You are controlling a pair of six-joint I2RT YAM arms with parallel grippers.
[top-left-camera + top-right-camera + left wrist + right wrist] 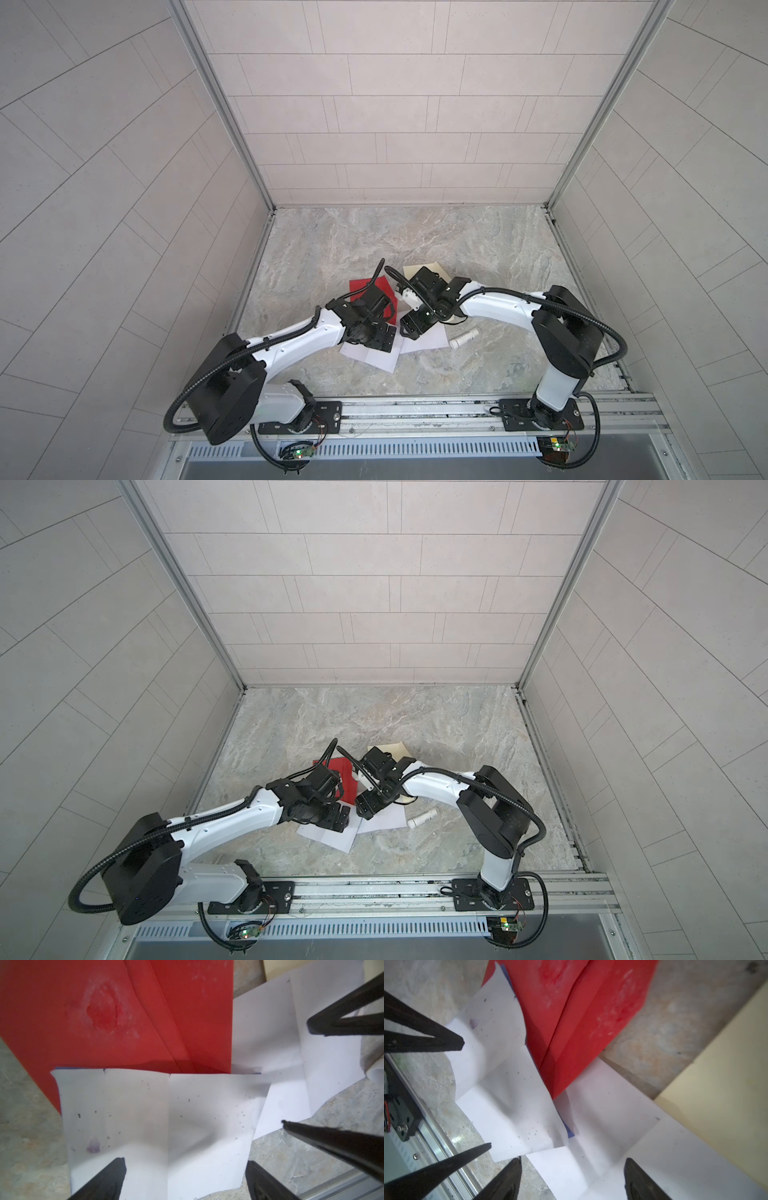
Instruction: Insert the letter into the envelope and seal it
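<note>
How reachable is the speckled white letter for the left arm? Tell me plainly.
Likely yes: the left gripper hangs right over the letter, jaws open, only bare paper below. The right gripper sits close beside, over another sheet, not across it.

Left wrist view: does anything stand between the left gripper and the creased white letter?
Nothing visible does. The left gripper hangs open directly over the letter, with bare paper showing between its jaws. The right gripper is off to the side, over a second white sheet.

Lab robot cell: tiled panel walls (395, 104), aluminium frame (223, 104).
</note>
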